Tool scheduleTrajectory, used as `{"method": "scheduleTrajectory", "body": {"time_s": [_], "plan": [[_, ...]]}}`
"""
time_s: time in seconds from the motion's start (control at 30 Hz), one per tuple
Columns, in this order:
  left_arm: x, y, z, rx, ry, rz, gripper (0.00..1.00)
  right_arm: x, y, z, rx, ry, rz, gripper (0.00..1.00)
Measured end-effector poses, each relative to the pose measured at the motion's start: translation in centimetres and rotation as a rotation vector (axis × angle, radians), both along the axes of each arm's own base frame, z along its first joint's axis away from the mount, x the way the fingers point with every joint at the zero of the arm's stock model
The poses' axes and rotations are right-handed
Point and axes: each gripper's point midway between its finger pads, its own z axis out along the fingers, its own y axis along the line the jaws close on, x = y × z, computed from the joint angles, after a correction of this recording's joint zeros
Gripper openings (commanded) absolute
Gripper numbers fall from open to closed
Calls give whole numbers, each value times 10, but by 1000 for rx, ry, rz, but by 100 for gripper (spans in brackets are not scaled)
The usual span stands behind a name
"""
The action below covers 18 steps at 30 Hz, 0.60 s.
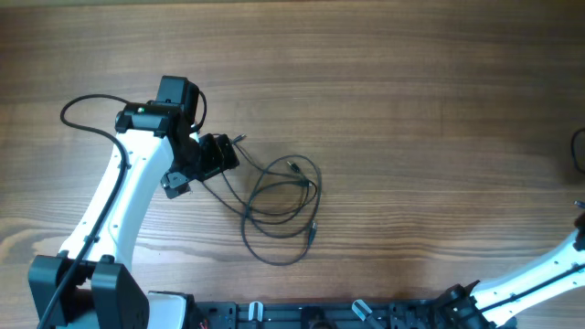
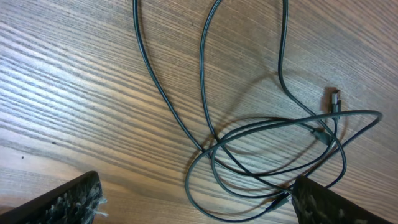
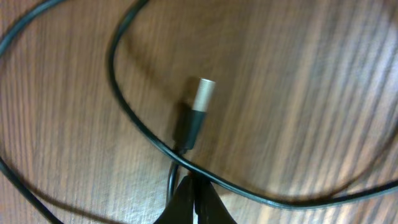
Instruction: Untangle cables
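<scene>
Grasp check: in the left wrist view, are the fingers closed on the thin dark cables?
No: the left gripper is wide open; the thin dark cables lie on the wooden table.

Matt grained wood table (image 1: 411, 91), glossy cables (image 2: 283, 37), metal plug (image 3: 203, 94)

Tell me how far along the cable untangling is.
Early. Done: nothing visible; the cables overlap in loops. In hand: the left gripper is open over the tangle, the right gripper looks pinched on a cable near a plug. Left: pulling the loops apart.
</scene>
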Motion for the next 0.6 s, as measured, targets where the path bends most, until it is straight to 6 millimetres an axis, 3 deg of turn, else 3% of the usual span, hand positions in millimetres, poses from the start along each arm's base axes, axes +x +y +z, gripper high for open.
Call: {"method": "scheduleTrajectory", "body": {"time_s": [0.03,0.07,0.1,0.3,0.47,0.6], "plan": [[1,0,0,-1,-4,0,100,-3,-2,0,31,-40,-16,5],[2,-1,0,-3,-8,0,100,-5,-1,0,65,-75,-29,15],[4,-1,0,-5,-15,0,100,-6,1,0,93,-102,-37,100],[5,-1,0,-5,-22,0,100,4,34,11,227,-138,-19,100],[6,-1,0,-6,-24,0,100,-10,67,8,353,-50,-75,100],[15,-2,1,-10,-60,-1,100,10,106,9,404,-36,112,100]]}}
